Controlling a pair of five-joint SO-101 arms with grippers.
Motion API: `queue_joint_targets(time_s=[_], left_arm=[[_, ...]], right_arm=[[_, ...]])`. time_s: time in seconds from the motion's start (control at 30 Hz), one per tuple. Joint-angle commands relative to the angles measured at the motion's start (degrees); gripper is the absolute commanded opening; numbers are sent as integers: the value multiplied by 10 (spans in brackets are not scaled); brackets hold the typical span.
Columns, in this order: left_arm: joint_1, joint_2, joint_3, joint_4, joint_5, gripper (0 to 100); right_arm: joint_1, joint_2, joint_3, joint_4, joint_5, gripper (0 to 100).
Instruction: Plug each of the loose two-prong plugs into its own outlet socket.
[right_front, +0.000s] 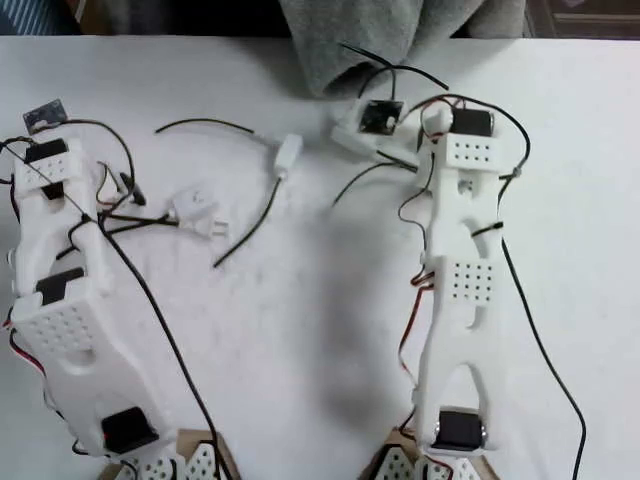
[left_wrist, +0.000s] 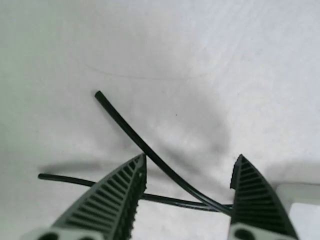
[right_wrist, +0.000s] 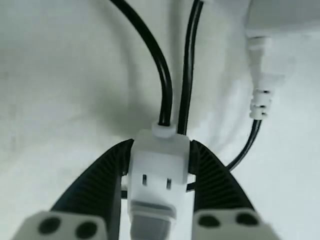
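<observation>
A white two-prong plug (right_front: 195, 210) lies on the table left of centre, prongs toward the near right, with its black lead running off to the left. A second white plug body (right_front: 287, 155) lies farther back with thin black wires leaving both ends. My right gripper (right_wrist: 162, 145) is shut on a white outlet socket (right_wrist: 159, 172) that shows two slots; black cables (right_wrist: 165, 95) leave its far end. In the high view this gripper (right_front: 362, 135) is at the back, right of centre. My left gripper (left_wrist: 191, 157) hangs open over two crossing black wires (left_wrist: 150, 150), holding nothing.
The white table (right_front: 300, 340) has free room in the middle and toward the front. A grey cloth (right_front: 400, 40) hangs over the far edge. A white connector with a ribbed sleeve (right_wrist: 260, 85) lies beside the held socket. Black arm cables trail along both arms.
</observation>
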Motion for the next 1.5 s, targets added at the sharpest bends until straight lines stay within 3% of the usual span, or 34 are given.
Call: queue_joint_targets(time_s=[0.0,0.1,0.17,0.67,1.03,1.23,1.47], left_arm=[[3,-3,-4,-8,-4,271],[3,-3,-4,-17,-4,271],[3,-3,-4,-17,-4,271],[1,-3,-4,-16,-4,271],[0,-3,-4,-17,-5,271],[0,-3,-4,-16,-9,272],[18,-9,-7,-14,-110,273]], right_arm=[[7,-2,-27,-36,-18,200],[15,-4,-33,-36,-33,368],[19,-7,-37,-36,-43,416],[5,-137,-146,69,-44,419],[20,-318,-137,73,-148,419],[60,-452,6,73,-157,419],[116,-698,307,72,-157,419]])
